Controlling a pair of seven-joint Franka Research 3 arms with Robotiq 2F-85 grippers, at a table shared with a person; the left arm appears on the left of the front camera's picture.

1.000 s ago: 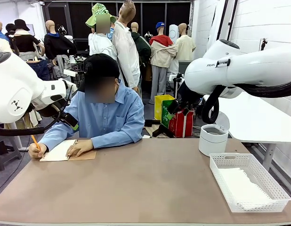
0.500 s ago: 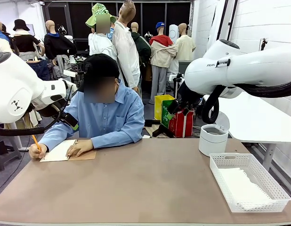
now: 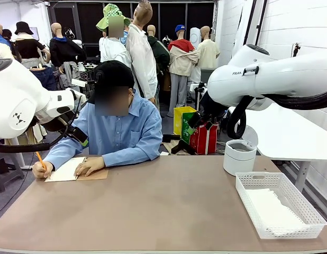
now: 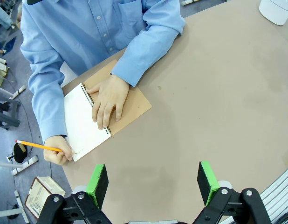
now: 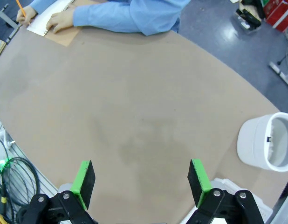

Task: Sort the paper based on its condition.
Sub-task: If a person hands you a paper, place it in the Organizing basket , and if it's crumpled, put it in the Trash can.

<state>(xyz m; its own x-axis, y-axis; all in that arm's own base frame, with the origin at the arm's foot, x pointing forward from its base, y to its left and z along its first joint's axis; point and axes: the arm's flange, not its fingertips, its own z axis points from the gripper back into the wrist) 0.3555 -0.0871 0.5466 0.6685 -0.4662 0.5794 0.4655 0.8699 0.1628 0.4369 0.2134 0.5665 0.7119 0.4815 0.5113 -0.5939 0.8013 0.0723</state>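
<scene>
White paper (image 3: 272,210) lies in the white lattice basket (image 3: 247,196) at the table's right in the front view. In the left wrist view my left gripper (image 4: 153,179) hangs open above the bare brown table (image 4: 218,107), with nothing between its green pads; the person's notebook lies beyond it. My right gripper (image 5: 140,179) is also open and holds nothing, high over the middle of the table (image 5: 134,93) in the right wrist view.
A person at the far left writes with a pencil (image 4: 39,146) in a spiral notebook (image 4: 85,123) with a brown cover, one hand flat on it. A white round bin (image 3: 239,156) stands at the far right behind the basket.
</scene>
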